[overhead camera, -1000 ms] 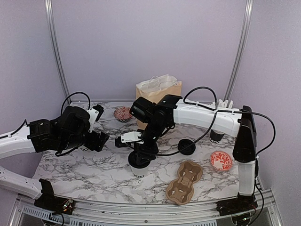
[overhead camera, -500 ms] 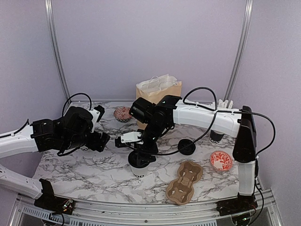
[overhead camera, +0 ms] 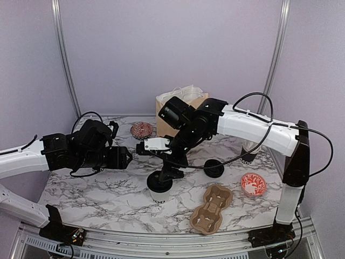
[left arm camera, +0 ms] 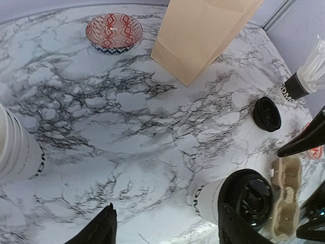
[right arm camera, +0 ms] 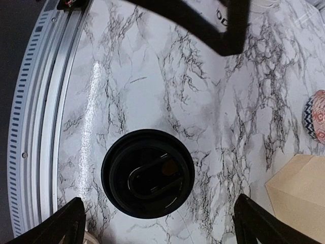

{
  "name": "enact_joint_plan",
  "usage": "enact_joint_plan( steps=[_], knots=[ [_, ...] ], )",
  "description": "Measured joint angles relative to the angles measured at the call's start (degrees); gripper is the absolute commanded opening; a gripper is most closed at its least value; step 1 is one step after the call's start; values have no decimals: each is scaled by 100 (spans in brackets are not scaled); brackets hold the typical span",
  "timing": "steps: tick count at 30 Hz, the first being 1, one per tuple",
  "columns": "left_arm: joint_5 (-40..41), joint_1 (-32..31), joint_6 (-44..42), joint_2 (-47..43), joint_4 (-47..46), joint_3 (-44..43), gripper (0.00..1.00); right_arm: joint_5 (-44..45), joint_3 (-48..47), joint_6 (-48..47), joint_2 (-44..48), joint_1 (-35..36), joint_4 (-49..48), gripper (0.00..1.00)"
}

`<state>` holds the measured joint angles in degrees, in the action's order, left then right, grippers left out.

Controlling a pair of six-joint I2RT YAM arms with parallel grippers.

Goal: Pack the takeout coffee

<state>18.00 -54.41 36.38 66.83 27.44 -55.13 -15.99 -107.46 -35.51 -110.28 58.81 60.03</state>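
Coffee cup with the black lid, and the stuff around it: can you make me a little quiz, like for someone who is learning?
1. True or false: the right gripper hangs open above the lidded cup.
2. How many red-patterned bowls are on the table?
3. Where is the cardboard carrier? A: stacked on a bowl. B: lying empty on the table near the front edge. C: on top of the lidded cup.
Key: 1 true. 2 two. 3 B.
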Motion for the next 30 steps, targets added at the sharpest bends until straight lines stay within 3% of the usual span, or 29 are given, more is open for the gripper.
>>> enact_joint_plan(
  steps=[4,9,12,23,30],
  knots=[
    [-592,0,824,2,-581,439,66,-234,560,308,531,-518,-407,98],
    [-1248,-2,1547,201,-1285,940,70,-896,1198,896,612,-1550,-922,84],
    [-1539,-31,1810,374,-1589,1001,79,-1346,1547,1182,533,-1919,-1084,82],
    [-2037,-304,2280,682,-2149,1001,72,-2879,2118,1602,304,-1838,-1353,74],
    [-2173,-341,2306,918,-2262,1001,67,-3086,2114,1665,-13,-1652,-1410,68]
  ],
)
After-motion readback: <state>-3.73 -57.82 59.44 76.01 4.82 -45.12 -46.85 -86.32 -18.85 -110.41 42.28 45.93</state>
